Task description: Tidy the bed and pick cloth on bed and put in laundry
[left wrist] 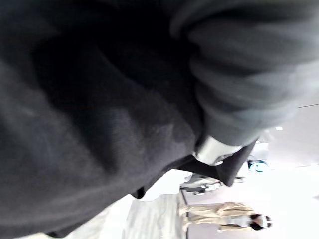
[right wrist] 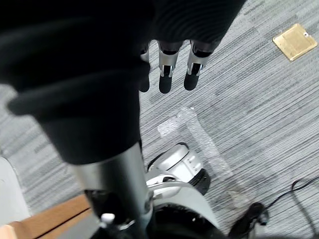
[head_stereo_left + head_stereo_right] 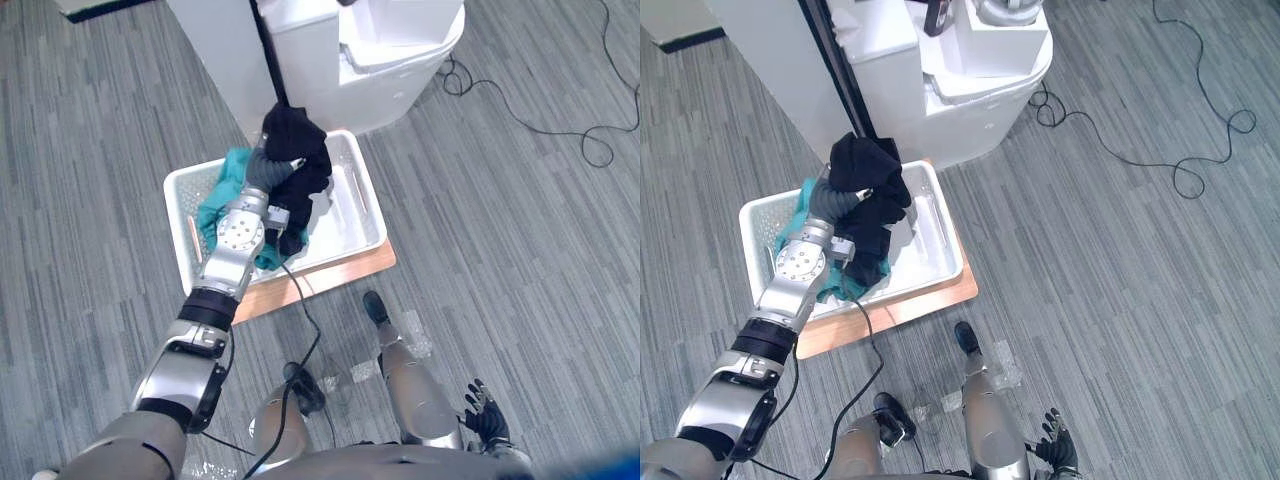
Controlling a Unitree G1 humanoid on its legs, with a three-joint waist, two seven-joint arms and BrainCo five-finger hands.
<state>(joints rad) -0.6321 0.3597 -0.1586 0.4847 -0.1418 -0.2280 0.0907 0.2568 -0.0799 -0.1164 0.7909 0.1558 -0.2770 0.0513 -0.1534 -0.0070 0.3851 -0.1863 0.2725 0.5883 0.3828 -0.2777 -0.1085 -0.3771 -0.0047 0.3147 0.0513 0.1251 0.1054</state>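
A black cloth (image 3: 297,160) hangs bunched over my left hand (image 3: 262,172), which is shut on it above the white laundry basket (image 3: 350,165). The cloth's lower end dangles into the basket's middle. In the left wrist view the black cloth (image 1: 99,109) covers most of the left side, beside the hand's ribbed cover (image 1: 249,74). A teal cloth (image 3: 228,190) lies in the basket's left half. My right hand (image 3: 487,410) hangs low at my right side over the carpet, its fingers (image 2: 168,74) straight and holding nothing.
The basket rests on a wooden board (image 3: 330,278) on grey carpet. A white rounded unit (image 3: 380,60) and a white panel (image 3: 215,50) stand just behind it. A thin black cable (image 3: 590,130) winds over the floor at far right. A brass floor plate (image 2: 294,40) lies nearby.
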